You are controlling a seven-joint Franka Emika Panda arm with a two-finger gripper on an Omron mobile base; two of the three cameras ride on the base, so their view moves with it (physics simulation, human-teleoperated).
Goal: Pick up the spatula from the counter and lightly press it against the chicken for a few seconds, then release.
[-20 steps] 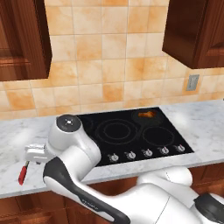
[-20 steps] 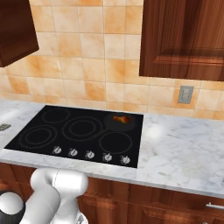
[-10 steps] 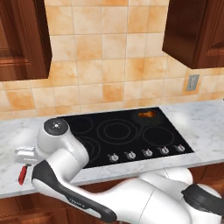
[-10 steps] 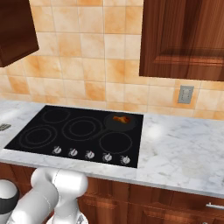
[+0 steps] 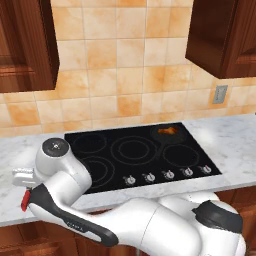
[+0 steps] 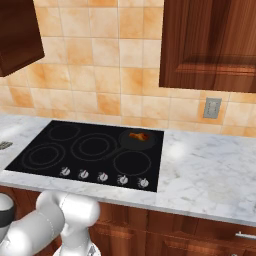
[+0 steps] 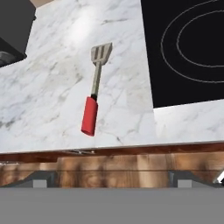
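The spatula [image 7: 94, 89] lies flat on the marble counter [image 7: 52, 100], left of the cooktop. Its red handle [image 7: 89, 116] points toward the counter's front edge and its slotted metal head [image 7: 101, 53] toward the wall. My gripper [image 7: 112, 180] hovers in front of and above the counter edge, open, fingertips [image 7: 41, 179] set wide apart with nothing between them. In the left base view the white hand [image 5: 22, 177] sits just above the red handle [image 5: 25, 200]. The chicken [image 5: 167, 131], an orange-brown piece [image 6: 139, 136], rests in a dark pan on the back right burner.
The black cooktop [image 5: 135, 155] has a row of knobs [image 5: 167, 175] along its front. A dark box-like object [image 7: 13, 26] stands on the counter beyond the spatula. Wooden cabinet fronts [image 7: 113, 164] run below the counter edge. Wall cabinets [image 6: 210, 45] hang overhead.
The arm has swung further left, carrying the hand toward the counter's left end over the spatula. The spatula and chicken have stayed put. The jaws remain wide.
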